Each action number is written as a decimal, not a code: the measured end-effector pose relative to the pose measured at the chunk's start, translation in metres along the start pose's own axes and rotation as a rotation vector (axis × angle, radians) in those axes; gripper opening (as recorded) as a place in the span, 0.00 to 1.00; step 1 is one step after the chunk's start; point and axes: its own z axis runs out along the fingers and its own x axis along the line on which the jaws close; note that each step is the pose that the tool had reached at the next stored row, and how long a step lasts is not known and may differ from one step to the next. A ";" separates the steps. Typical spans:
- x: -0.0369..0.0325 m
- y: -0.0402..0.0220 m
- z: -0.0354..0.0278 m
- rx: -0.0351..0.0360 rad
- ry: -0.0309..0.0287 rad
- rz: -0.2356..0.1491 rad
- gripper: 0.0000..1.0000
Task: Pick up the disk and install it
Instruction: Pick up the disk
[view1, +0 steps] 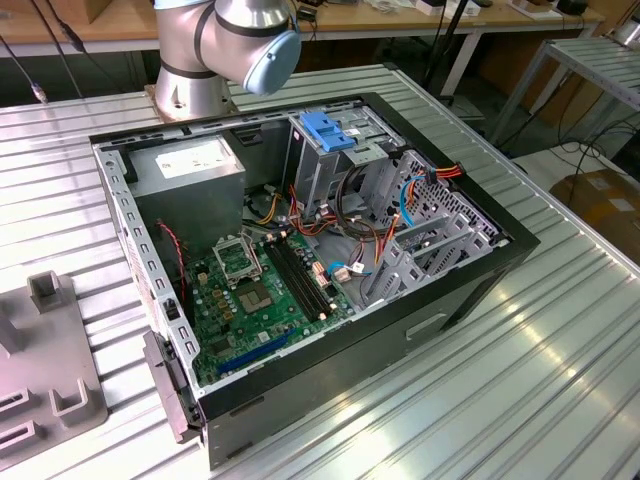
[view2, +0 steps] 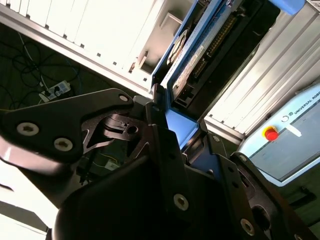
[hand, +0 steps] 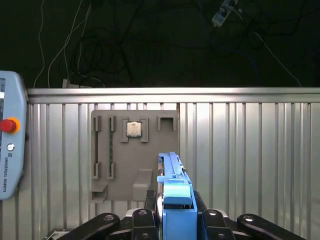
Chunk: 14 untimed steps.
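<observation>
Now the gripper (hand: 175, 201) clamps the disk (hand: 171, 167) edgewise.

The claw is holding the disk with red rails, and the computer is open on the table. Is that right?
Almost. The rails are blue, not red, as both wrist views show. The claw holds the disk with blue rails, and the computer is open on the table in the exterior view.

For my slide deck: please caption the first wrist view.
Gripper clamps the disk edge-on; beyond, a grey fixture tray on the ribbed table.
</observation>
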 end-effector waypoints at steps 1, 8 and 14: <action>0.0000 -0.0009 0.0000 0.0000 0.0000 0.000 0.36; -0.0001 -0.0094 0.0000 0.0000 0.0000 0.000 0.36; -0.0001 -0.0170 0.0000 0.0000 0.0000 0.000 0.36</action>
